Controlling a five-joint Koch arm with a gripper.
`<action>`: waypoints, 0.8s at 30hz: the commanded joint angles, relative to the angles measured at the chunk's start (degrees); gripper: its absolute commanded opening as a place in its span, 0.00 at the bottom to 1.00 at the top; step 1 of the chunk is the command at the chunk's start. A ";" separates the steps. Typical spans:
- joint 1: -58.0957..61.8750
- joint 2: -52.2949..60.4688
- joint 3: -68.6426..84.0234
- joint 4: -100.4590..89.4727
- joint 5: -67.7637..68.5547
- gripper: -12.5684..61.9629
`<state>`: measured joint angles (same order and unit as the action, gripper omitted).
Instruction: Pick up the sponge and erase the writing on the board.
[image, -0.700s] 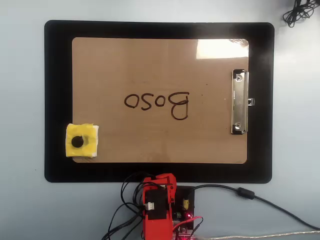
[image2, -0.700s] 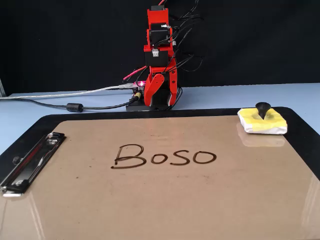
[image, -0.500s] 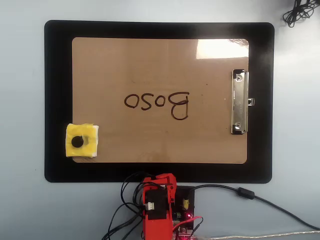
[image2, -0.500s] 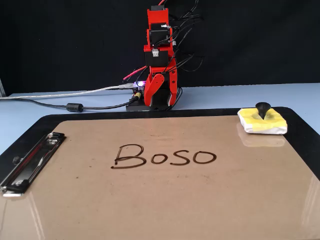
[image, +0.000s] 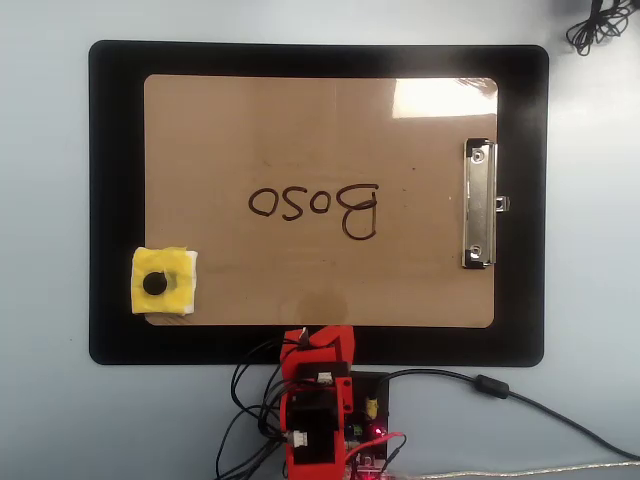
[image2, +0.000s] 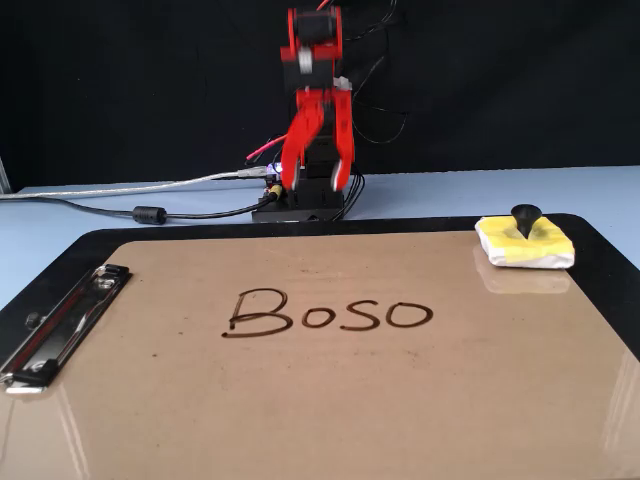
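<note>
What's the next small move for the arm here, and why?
Probably swing the gripper toward the sponge and lower over its black knob. The jaws stand apart and empty near the base, the sponge sits untouched at a corner of the clipboard, and the "Boso" writing is intact, so grasping comes first.

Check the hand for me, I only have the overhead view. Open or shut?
Observer: Open. In the fixed view the hand points down with its two fingers spread apart.
Operator: Touching the board?
Observer: No. It hangs in the air over the arm's base, behind the board, with nothing between the fingers.
Operator: Sponge knob, flat or raised?
Observer: Raised. The black knob stands up above the sponge and is wider at the top.
</note>
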<state>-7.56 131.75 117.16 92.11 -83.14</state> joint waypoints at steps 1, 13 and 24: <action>-4.13 0.18 -5.45 -2.20 -0.70 0.62; -49.31 -2.29 13.27 -71.10 -20.39 0.62; -55.90 -33.31 23.55 -121.20 -15.91 0.62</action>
<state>-62.75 99.40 143.35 -22.41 -101.07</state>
